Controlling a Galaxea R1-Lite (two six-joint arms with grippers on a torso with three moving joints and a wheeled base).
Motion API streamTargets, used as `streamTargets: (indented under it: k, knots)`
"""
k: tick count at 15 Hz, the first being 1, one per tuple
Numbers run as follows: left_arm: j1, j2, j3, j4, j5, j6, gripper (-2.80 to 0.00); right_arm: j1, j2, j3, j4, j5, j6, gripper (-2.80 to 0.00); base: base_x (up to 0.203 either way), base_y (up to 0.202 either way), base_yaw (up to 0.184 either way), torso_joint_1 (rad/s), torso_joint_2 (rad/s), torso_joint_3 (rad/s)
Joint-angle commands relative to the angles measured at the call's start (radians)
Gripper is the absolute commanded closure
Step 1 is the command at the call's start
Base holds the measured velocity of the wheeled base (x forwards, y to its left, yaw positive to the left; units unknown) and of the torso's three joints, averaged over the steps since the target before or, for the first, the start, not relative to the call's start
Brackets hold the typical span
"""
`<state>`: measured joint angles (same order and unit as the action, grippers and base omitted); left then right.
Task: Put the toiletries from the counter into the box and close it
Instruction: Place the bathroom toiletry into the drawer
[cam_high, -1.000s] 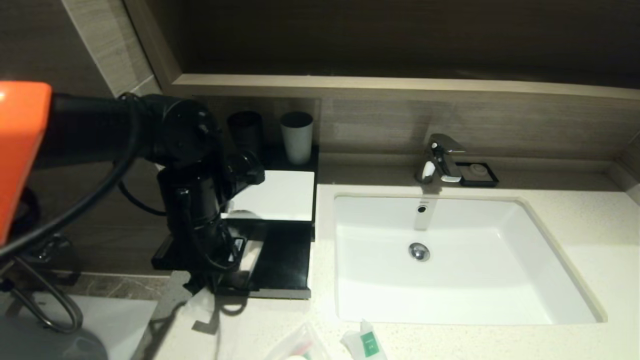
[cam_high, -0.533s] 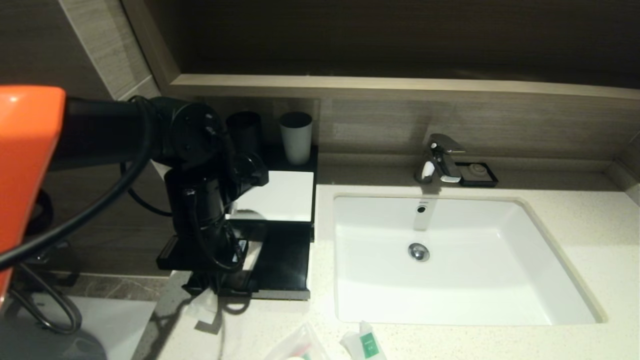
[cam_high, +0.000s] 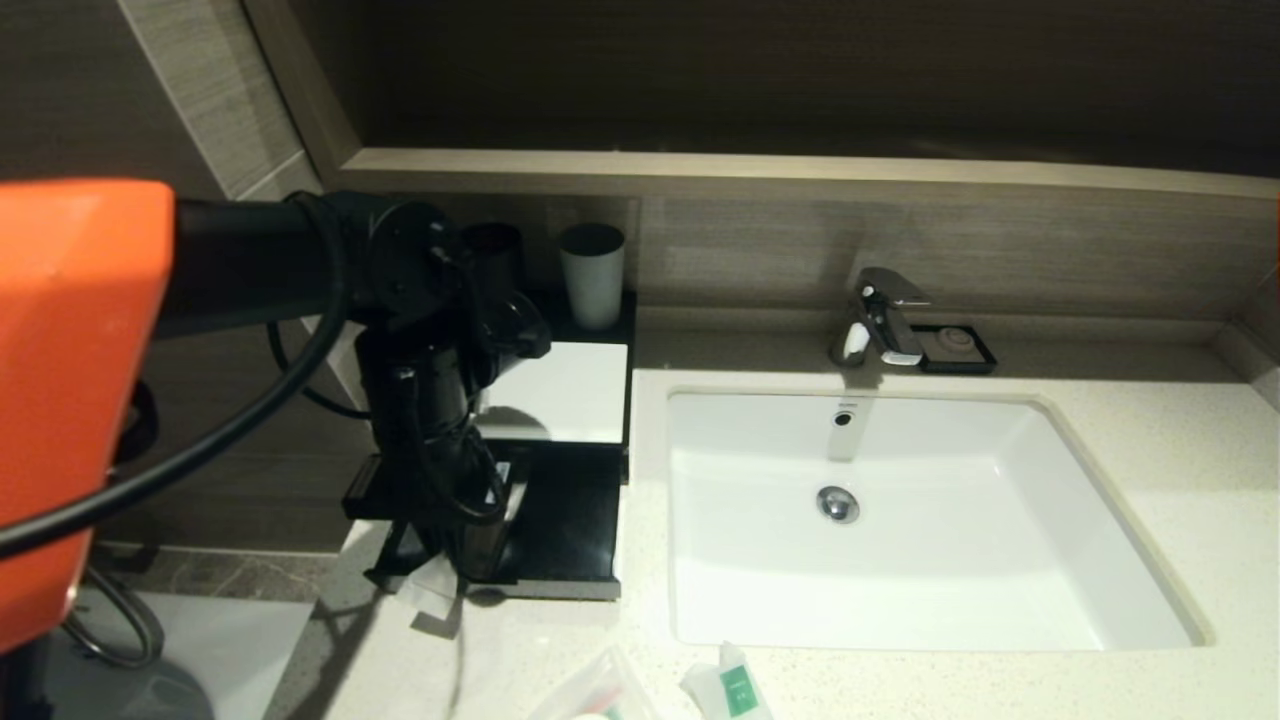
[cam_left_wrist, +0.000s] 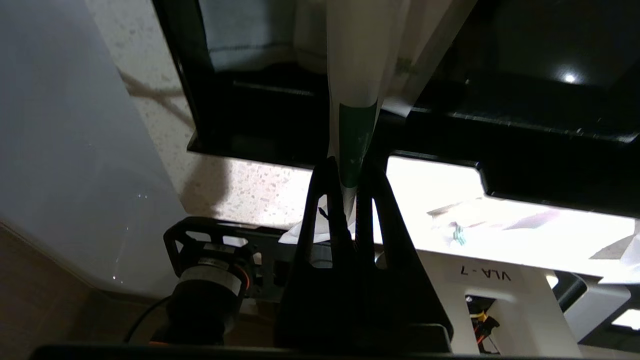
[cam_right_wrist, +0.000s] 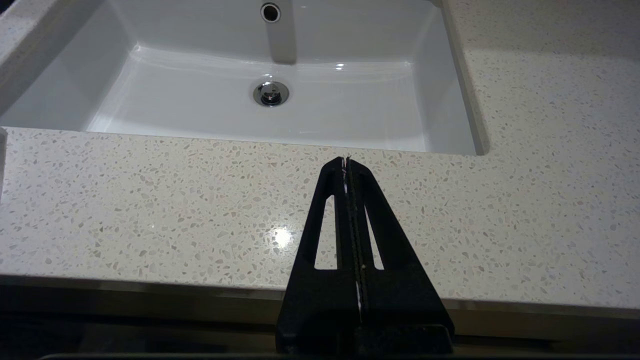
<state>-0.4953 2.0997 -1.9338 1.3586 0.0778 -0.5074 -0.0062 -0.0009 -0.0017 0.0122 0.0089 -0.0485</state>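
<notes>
My left gripper (cam_left_wrist: 346, 167) is shut on a white packet with a green band (cam_left_wrist: 356, 125). In the head view this gripper (cam_high: 435, 560) hangs at the front left corner of the box's pulled-out drawer (cam_high: 570, 525), and the packet's white end (cam_high: 425, 592) dangles over the counter (cam_high: 520, 650). The black box has a white top panel (cam_high: 565, 390). A clear pouch (cam_high: 598, 690) and a white sachet with a green label (cam_high: 735, 688) lie on the counter's front edge. My right gripper (cam_right_wrist: 346, 162) is shut and empty over the counter in front of the basin.
The white basin (cam_high: 900, 600) lies right of the box, with a chrome tap (cam_high: 885, 315) and a black soap dish (cam_high: 957, 347) behind it. A dark cup (cam_high: 495, 255) and a grey cup (cam_high: 592, 275) stand behind the box. A wooden ledge (cam_high: 800, 172) runs above.
My left arm has moved to the right with the packet in its grip, now nearer the drawer's front. The right arm has not visibly moved.
</notes>
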Motion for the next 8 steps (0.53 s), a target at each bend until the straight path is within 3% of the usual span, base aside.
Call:
streamTargets:
  k: [1,8]
  knots:
    - [0.000,0.025,-0.010,-0.010,0.003,-0.003,0.00,0.000,-0.001,0.000,0.000,0.000,-0.001,0.00,0.000,0.000,0.000,0.000,0.00,0.000]
    - [0.002,0.039,-0.010,-0.077,0.003,-0.004,0.00,0.000,-0.001,0.000,0.000,0.000,-0.001,0.00,0.000,0.000,0.000,0.000,0.00,0.000]
